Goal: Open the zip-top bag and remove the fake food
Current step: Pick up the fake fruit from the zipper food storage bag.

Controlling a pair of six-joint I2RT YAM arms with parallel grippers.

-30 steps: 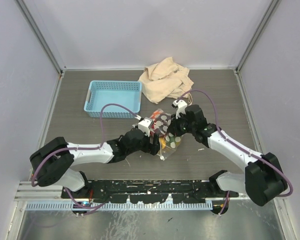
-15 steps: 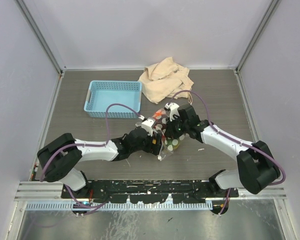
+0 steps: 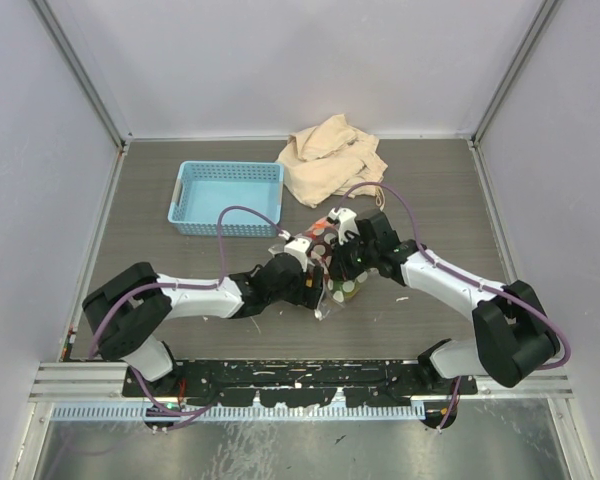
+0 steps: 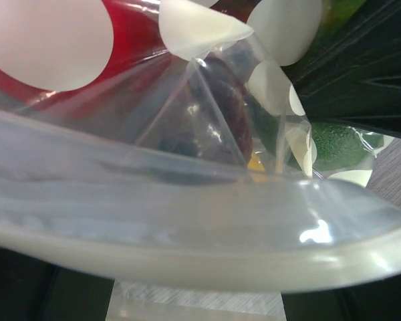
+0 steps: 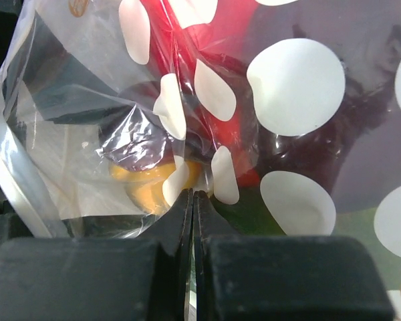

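The zip-top bag (image 3: 324, 243), clear with white dots, lies on the table's middle between both grippers. It holds the fake food: red (image 5: 187, 27), dark maroon (image 5: 137, 144), orange (image 5: 144, 190) and green (image 5: 254, 217) pieces. My right gripper (image 3: 343, 263) is shut, its fingertips pinching the bag's film (image 5: 194, 195). My left gripper (image 3: 312, 283) is against the bag's left side. In the left wrist view the white zip strip (image 4: 200, 261) runs across right in front of the camera and hides the fingertips. The finger bases stand wide apart below it. Red (image 4: 134, 40) and green (image 4: 334, 144) food shows through.
A light blue perforated basket (image 3: 227, 196) stands at the back left. A beige cloth drawstring bag (image 3: 330, 160) lies crumpled at the back middle, just behind the right gripper. Grey walls close in the table on three sides.
My right gripper has moved left and nearer, onto the bag. My left arm has come down a little. The bag is bunched more tightly between the two grippers.
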